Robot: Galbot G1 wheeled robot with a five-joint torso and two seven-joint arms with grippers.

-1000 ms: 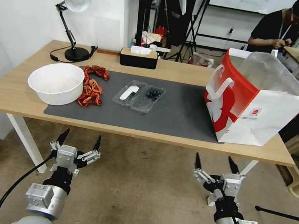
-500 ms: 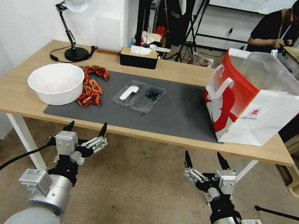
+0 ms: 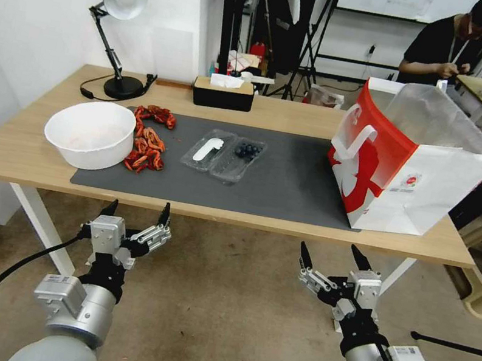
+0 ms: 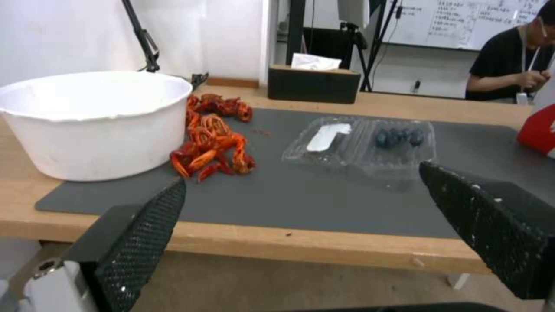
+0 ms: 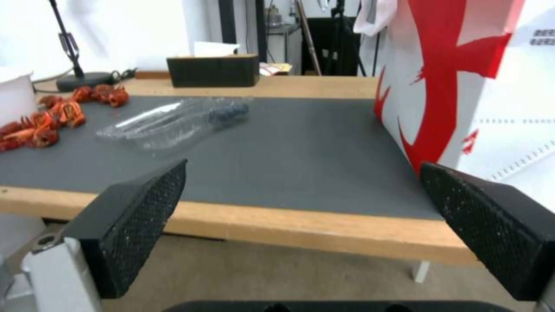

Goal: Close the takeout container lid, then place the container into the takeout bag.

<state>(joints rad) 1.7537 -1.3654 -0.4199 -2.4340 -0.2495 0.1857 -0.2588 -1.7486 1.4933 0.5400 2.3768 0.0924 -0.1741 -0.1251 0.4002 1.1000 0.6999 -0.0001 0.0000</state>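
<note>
The takeout bag (image 3: 416, 166) hides the desk's (image 3: 23, 156) far right corner; print on the lid's (image 3: 208, 149) label is too small to read.

Two silver-grey rounded arms, white blocky wrist housings with small label stickers, black jointed linkages, left gripper (image 3: 134, 212) and right gripper (image 3: 333, 256) each with pointed black fingers (image 4: 142, 236) faced in dimpled mesh-textured pads, black cables looping off both forearms
</note>
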